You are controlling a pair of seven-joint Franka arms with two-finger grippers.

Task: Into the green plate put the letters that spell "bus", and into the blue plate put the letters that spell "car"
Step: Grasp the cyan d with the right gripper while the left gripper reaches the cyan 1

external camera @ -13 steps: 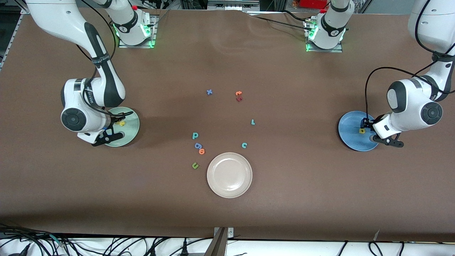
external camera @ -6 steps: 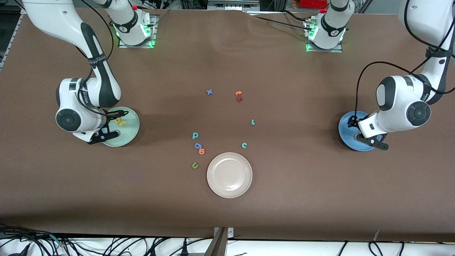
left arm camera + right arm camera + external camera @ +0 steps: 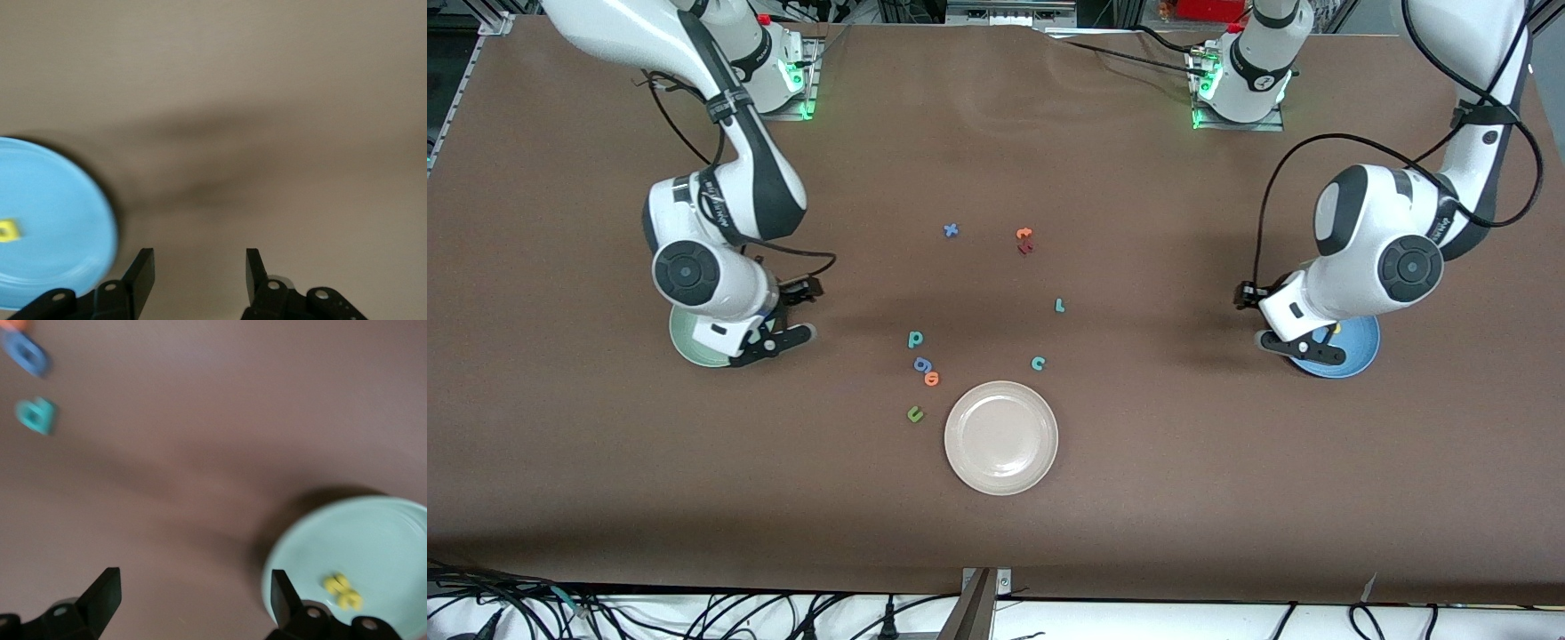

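Observation:
The green plate (image 3: 687,343) lies mostly under the right arm; two yellow letters (image 3: 343,590) lie in the plate (image 3: 380,540). My right gripper (image 3: 805,309) hangs open and empty over bare table beside it. Near the table's middle lie the teal "b" (image 3: 915,339), also in the right wrist view (image 3: 37,415), the teal "c" (image 3: 1038,363) and the teal "r" (image 3: 1059,305). The blue plate (image 3: 1352,354) holds a yellow letter (image 3: 8,231). My left gripper (image 3: 1252,318) is open and empty over the table just off the blue plate's rim (image 3: 60,220).
A beige-white plate (image 3: 1000,437) lies nearer the front camera than the "c". A blue "g" (image 3: 922,364), an orange "o" (image 3: 932,379) and a green "u" (image 3: 914,413) lie by the "b". A blue "x" (image 3: 951,230) and an orange and red pair (image 3: 1024,240) lie farther off.
Both grippers have let go of yellow letters in their plates, risen, and swung off the plates toward the table's middle. The loose letters have not moved.

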